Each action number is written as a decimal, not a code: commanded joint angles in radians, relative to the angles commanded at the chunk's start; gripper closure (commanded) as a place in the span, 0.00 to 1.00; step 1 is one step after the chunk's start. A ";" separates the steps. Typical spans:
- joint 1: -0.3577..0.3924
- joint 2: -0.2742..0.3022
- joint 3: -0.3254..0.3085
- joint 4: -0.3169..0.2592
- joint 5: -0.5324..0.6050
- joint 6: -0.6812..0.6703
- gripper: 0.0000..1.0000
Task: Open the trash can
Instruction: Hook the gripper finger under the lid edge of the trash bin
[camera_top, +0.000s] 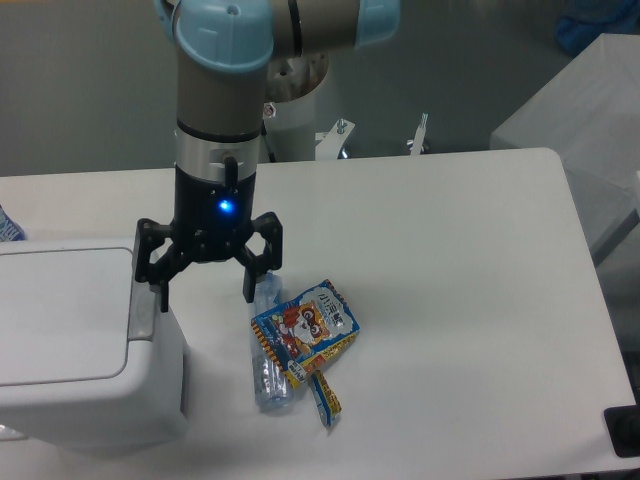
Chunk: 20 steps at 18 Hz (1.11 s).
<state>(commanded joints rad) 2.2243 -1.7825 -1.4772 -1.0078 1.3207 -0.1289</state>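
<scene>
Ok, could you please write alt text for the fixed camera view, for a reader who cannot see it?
A robot arm's open two-finger gripper hangs above the right edge of a closed white trash can at the left of a white table. Just right of the gripper, a clear plastic bottle lies under a colourful snack packet.

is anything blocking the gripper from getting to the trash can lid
Nothing visible does. The open gripper hangs right at the right edge of the trash can. The bottle and snack packet lie on the table to the right, off the path.
</scene>
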 joint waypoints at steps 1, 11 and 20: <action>-0.002 0.000 -0.002 0.002 -0.001 -0.003 0.00; -0.008 -0.006 -0.008 0.003 -0.002 -0.040 0.00; -0.009 -0.008 -0.011 0.003 -0.002 -0.040 0.00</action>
<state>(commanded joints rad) 2.2151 -1.7901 -1.4879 -1.0048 1.3192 -0.1687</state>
